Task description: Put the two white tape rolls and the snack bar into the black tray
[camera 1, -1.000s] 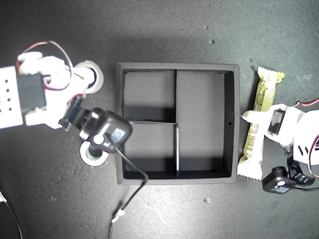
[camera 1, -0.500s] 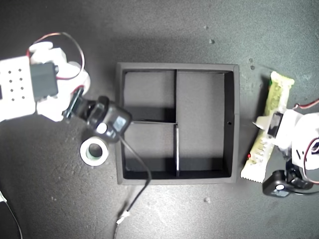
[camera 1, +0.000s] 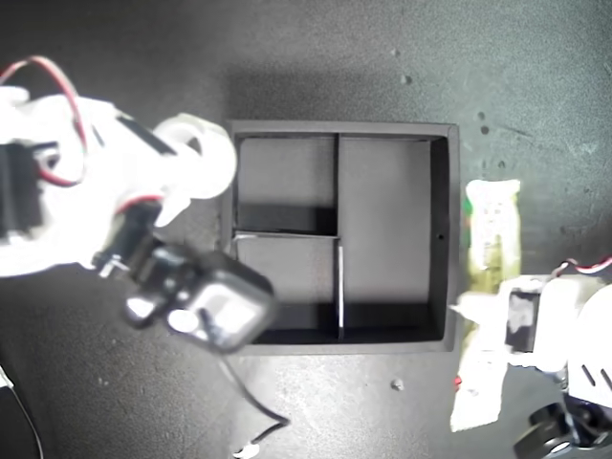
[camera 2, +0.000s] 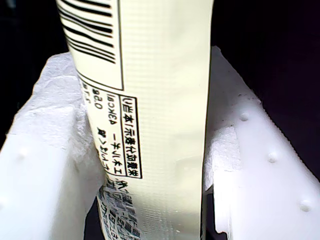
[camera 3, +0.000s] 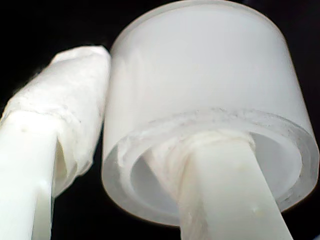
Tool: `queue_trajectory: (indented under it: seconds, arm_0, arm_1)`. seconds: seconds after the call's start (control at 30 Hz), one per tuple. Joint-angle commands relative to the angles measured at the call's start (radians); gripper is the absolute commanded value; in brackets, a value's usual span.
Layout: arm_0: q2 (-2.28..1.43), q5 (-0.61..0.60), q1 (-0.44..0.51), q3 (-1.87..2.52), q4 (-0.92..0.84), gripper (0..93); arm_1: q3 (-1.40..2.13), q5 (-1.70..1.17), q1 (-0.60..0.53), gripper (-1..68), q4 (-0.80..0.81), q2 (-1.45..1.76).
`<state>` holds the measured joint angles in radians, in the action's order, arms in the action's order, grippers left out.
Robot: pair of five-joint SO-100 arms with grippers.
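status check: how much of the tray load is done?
Nothing is in the black tray yet; all compartments look empty. In hand: my first pincer grips the snack bar, my second pincer holds a white tape roll. The other roll is hidden.

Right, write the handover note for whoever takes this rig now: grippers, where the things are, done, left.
My first gripper is shut on the snack bar, beside the black tray at the exterior view's right.
My second gripper holds one white tape roll, one finger through its centre and one outside, at the tray's upper corner on the exterior view's left.
The other tape roll is out of sight, probably under that arm's camera.
Done: nothing shows in the tray's visible compartments.
Left: place the bar and both rolls in the tray.
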<state>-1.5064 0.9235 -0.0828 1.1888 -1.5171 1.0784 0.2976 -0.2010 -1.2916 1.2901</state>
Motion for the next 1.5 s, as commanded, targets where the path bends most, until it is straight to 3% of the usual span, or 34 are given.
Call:
queue_trajectory:
  seconds: [0.0,0.13,0.27,0.37,0.7,0.9,1.07,1.27,1.47]
  arm_0:
    - [0.175,-0.006,0.028,-0.213,0.017,1.9]
    - [0.397,-0.003,0.037,-0.451,-0.063,2.1]
    - [0.686,0.014,0.041,-0.893,-0.293,2.2]
    - [0.764,0.015,0.054,-1.022,-0.318,2.3]
    - [0.575,0.071,0.114,-0.796,-0.318,16.7]
    - [0.250,0.078,0.101,-0.529,-0.318,17.5]
    - [-0.043,0.164,0.158,-0.307,-0.316,17.0]
    - [-0.181,0.308,0.311,0.077,-0.098,16.5]
    - [-0.195,0.400,0.407,0.383,0.222,16.3]
  arm_1:
    - [-0.215,-0.023,0.014,4.2,0.021,-0.123]
    - [-0.345,-0.015,0.023,3.8,0.002,-0.267]
    - [-0.313,0.005,0.023,3.2,-0.005,-0.267]
    - [-0.310,0.005,0.021,3.6,-0.008,-0.267]
    - [-0.344,-0.026,0.026,23.5,-0.196,-0.267]
    - [-0.505,-0.051,0.081,23.8,-0.488,-0.258]
    - [-0.359,-0.018,0.175,22.3,-0.511,-0.014]
    - [-0.066,0.276,0.268,21.4,-0.508,0.394]
    - [0.377,0.620,0.259,9.8,-0.422,0.824]
